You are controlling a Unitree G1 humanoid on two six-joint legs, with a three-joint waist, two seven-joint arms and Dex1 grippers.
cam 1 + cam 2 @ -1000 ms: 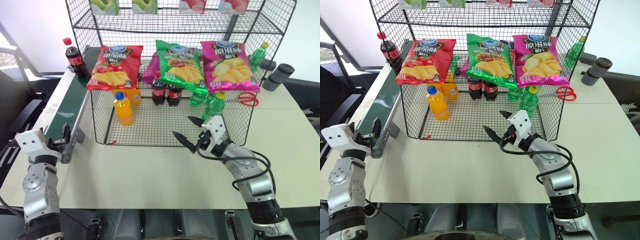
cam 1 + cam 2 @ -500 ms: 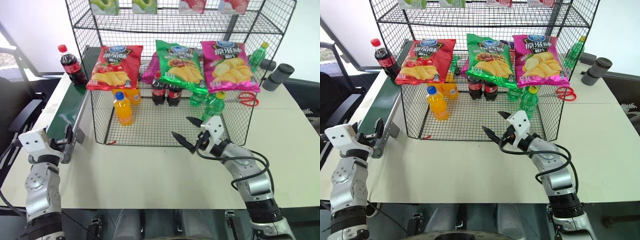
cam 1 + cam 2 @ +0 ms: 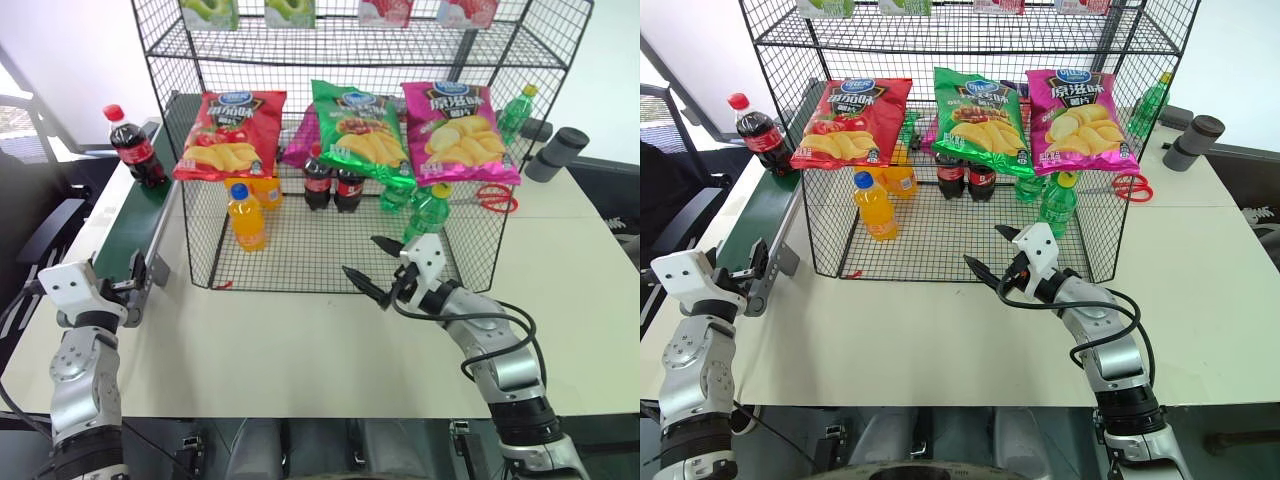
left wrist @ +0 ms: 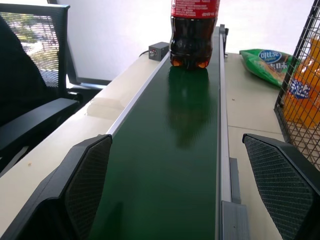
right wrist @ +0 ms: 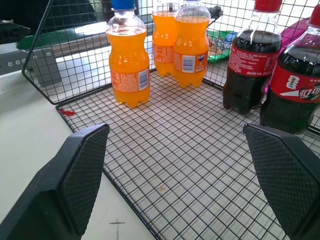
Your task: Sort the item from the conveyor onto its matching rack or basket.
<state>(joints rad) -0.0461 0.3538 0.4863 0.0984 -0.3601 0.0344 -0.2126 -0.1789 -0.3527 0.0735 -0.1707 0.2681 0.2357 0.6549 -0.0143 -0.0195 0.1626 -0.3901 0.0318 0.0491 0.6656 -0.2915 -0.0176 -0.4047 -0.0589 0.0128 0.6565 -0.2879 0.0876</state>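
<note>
The item, a small cola bottle (image 3: pixel 128 148) with a red cap and red label, stands upright on the dark-green conveyor (image 3: pixel 130 225) at its far part; in the left wrist view the bottle (image 4: pixel 194 30) is straight ahead on the belt (image 4: pixel 170 165). My left gripper (image 3: pixel 136 283) is open at the belt's near end, well short of the bottle. The black wire rack (image 3: pixel 300 285) fills the middle of the table. My right gripper (image 3: pixel 362 256) is open and empty at the rack's front edge, facing its mesh floor (image 5: pixel 190 165).
Inside the rack stand orange-drink bottles (image 3: pixel 245 215), two cola bottles (image 3: pixel 317 180) and green bottles (image 3: pixel 425 210). Chip bags (image 3: pixel 228 135) hang above them. Red scissors (image 3: pixel 490 197) and a grey cylinder (image 3: pixel 557 153) lie at the right. A black chair (image 4: pixel 30 100) stands beside the conveyor.
The cola bottle has ridden along the belt toward my left gripper. Both arms have stayed where they were, grippers open.
</note>
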